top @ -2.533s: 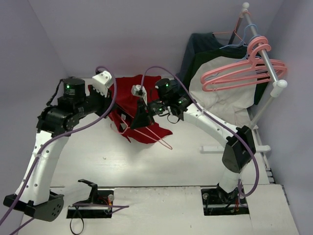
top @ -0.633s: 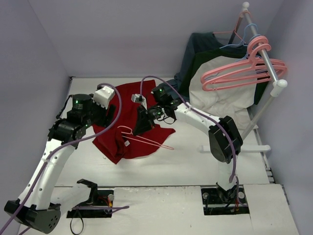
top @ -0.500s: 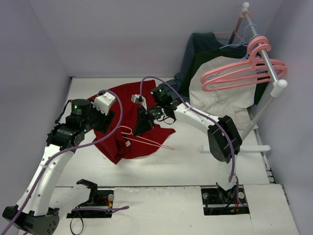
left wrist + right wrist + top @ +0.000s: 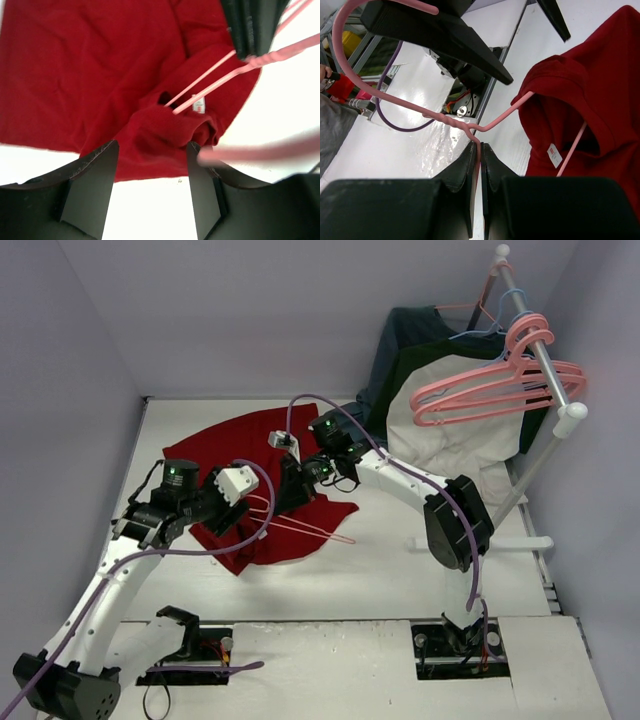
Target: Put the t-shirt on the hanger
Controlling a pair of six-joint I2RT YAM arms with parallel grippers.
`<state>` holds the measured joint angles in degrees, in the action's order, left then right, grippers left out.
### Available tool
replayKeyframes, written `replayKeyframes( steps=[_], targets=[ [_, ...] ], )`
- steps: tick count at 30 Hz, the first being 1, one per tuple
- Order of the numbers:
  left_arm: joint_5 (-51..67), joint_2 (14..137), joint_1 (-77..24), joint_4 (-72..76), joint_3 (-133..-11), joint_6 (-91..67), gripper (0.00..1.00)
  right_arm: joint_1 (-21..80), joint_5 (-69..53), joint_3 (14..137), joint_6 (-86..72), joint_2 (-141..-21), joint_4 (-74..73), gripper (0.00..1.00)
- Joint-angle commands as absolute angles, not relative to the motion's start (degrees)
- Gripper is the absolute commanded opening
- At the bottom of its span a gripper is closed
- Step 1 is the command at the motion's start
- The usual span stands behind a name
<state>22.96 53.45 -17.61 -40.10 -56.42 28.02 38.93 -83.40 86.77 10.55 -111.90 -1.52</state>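
Right gripper point(image 4: 480, 148): fingers pressed together, pinching the hanger point(image 4: 451, 120) on its wire just below the twisted neck. The hook curves away up and to the left in the right wrist view. From the neck, one pink arm runs to the t-shirt point(image 4: 600, 90) and meets the bunched collar. A second rod passes close beside the white label point(image 4: 554, 155).

Left gripper point(image 4: 152, 147): fingers spread, nothing between them. It sits over the near edge of the t-shirt, with the rumpled collar fold in line with the gap. I cannot tell whether the fingertips touch the cloth. In the left wrist view two pink rods end at the neck opening, right by the label. The right gripper's black fingers clamp the hanger at the upper right of that view.

T-shirt: lying crumpled on the table point(image 4: 400, 570), left of centre, between the two arms. Its far part is spread fairly flat and its near edge is folded and bunched. In the top view the hanger lies slanted across the t-shirt's near right part, one corner sticking out over bare table.

Rack point(image 4: 545, 370) stands at the far right, well apart from the t-shirt. It carries a bundle of pink hangers point(image 4: 490, 390), a blue hanger point(image 4: 480, 328), a dark garment point(image 4: 410, 335) and a cream garment point(image 4: 450, 435).
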Motion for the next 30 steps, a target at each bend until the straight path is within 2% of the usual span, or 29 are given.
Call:
replayKeyframes(
  steps=[1,14,20,22,24,25,26,30],
  targets=[
    [30.43,56.09,-17.49,-35.07,-57.89,33.74,0.52,38.35,-89.45,89.85,10.55,-111.62,0.97,0.0],
    [35.65,61.06,-17.49,-31.1,-55.4,36.3,0.51,37.3,-90.26,90.16,10.38,-111.53,0.97,0.0],
    [37.35,62.58,-17.49,-29.39,-54.41,35.22,0.42,36.33,-90.29,90.7,9.93,-111.8,0.97,0.0],
    [37.56,62.67,-17.49,-28.73,-54.05,34.89,0.37,36.21,-90.35,90.79,9.92,-111.89,0.97,0.0],
    [38.23,62.84,-17.49,-28.48,-53.88,34.8,0.25,36.12,-90.35,91.02,9.62,-112.04,0.97,0.0],
    [38.5,62.98,-17.49,-28.34,-53.94,34.74,0.07,36.06,-90.35,91.26,9.44,-112.13,0.97,0.0],
    [38.72,63.08,-17.49,-28.23,-54.1,34.72,0.01,36.04,-90.35,91.38,9.34,-112.22,0.97,0.0],
    [40.15,62.4,-17.46,-28.03,-55.55,33.7,0.0,34.94,-90.3,91.79,8.81,-112.71,0.97,0.0]
  ],
)
